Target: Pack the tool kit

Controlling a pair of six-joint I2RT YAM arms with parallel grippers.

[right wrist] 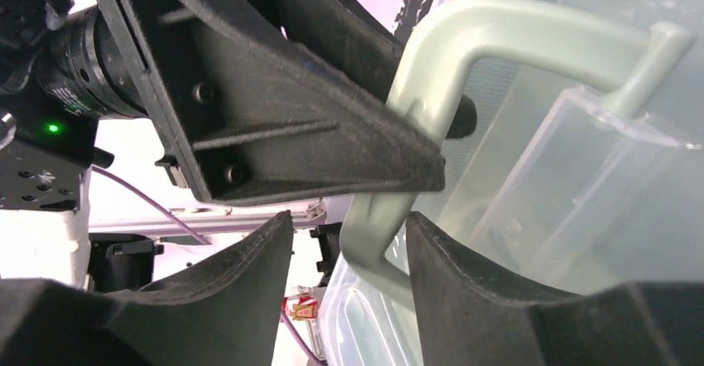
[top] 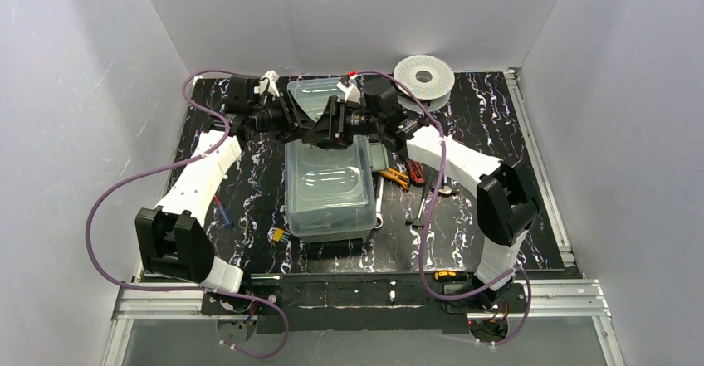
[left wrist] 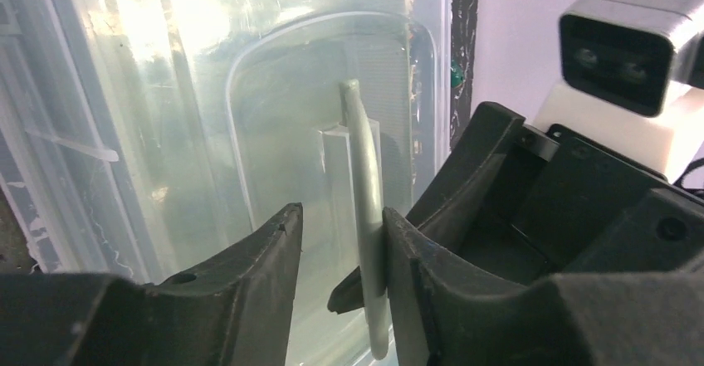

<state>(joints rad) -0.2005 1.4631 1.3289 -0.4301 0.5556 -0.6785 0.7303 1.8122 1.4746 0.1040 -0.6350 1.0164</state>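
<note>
From overhead the two arms meet at the far end of the clear box, and their black fingers cover the spot where they meet, so the handle cannot be picked out there. Only the tilted clear lid shows behind them, and I cannot tell whether it joins the box. The wrist cameras show more. The pale grey-green handle stands between the fingers of the left gripper. The fingers are spread apart, the handle touching the finger on the right-arm side with a clear gap to the other. Its long bar runs straight away from the palm along the lid. The right gripper is also parted, with the handle's bent end between its fingers, near one of them. Whether it touches is hard to say. A left finger crosses just beyond and hides part of the bend.
</note>
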